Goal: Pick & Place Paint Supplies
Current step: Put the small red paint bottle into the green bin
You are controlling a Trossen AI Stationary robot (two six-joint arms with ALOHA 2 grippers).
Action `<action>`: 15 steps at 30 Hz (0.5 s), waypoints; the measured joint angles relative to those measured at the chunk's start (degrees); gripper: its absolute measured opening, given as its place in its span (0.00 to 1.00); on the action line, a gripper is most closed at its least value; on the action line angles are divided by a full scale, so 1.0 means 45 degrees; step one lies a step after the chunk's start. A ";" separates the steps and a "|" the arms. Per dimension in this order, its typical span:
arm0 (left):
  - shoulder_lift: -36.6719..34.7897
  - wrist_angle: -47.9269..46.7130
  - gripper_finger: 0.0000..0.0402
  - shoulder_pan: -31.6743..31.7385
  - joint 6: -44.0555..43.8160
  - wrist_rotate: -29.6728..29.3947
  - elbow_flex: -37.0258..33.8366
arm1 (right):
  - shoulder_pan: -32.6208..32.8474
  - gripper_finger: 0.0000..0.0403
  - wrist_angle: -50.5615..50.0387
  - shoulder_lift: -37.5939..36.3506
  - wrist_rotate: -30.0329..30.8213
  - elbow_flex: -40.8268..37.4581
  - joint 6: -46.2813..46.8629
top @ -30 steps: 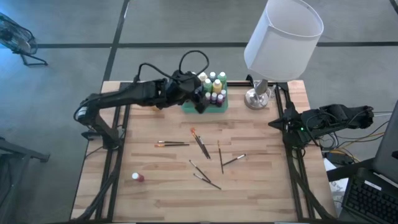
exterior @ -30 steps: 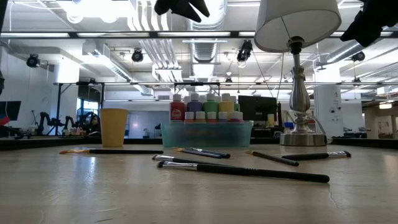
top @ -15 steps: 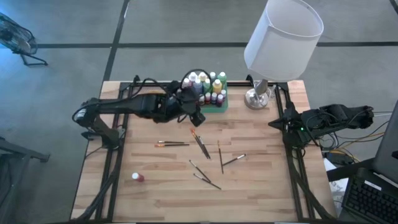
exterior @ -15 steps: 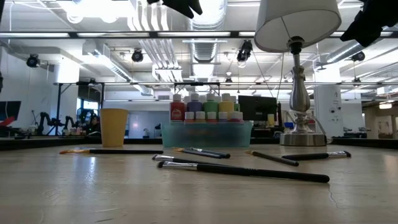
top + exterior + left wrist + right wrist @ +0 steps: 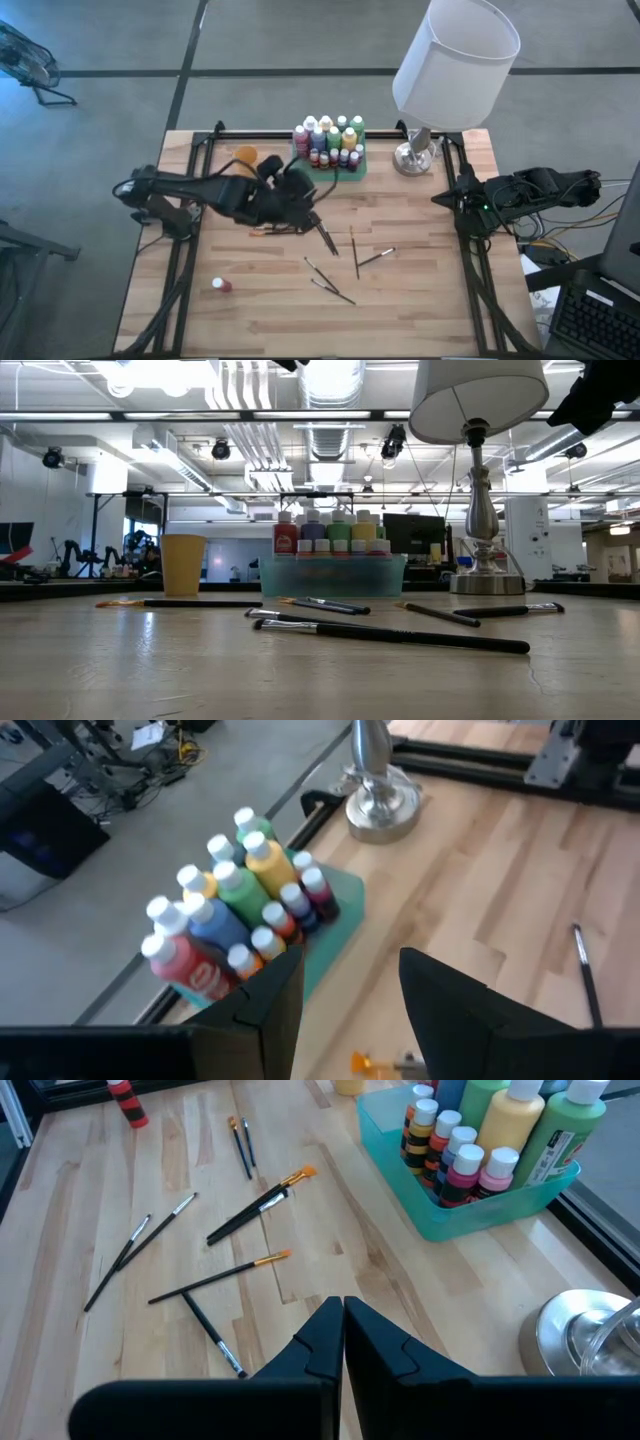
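The paint bottles [image 5: 329, 143] stand packed upright in the green tray [image 5: 352, 171] at the far edge of the table [image 5: 430, 290], beside the lamp [image 5: 418, 152]. One red bottle [image 5: 221, 285] lies alone near the table's front left corner. About 7 paintbrushes [image 5: 356, 252] lie scattered mid-table, none in the tray or in the orange cup [image 5: 245, 155] that sits left of the tray.

What has changed is the left arm: 1 second ago its gripper was over the tray among the bottles; now the left gripper [image 5: 300, 203] has pulled back toward the table's middle and sits high, above the brushes nearest the tray. In the left wrist view its jaws stand parted with nothing between them, and an orange brush tip [image 5: 364, 1063] shows just below them. The tray's bottles look the same as before, so the arm seems finished there, and I judge it is turning to a brush next.

The right gripper [image 5: 343, 1320] waits at the table's right edge, its jaws closed together and holding nothing.
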 joint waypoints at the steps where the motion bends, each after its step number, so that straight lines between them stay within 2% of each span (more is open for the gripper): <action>1: 0.0000 -0.0290 0.43 -0.0178 -0.0270 -0.0016 0.0000 | -0.0002 0.02 0.0000 -0.0001 0.0001 0.0000 0.0000; 15: 0.0000 -0.3906 0.43 -0.3378 -0.5576 -0.0873 -0.0005 | -0.0002 0.02 0.0004 -0.0004 0.0004 -0.0001 0.0000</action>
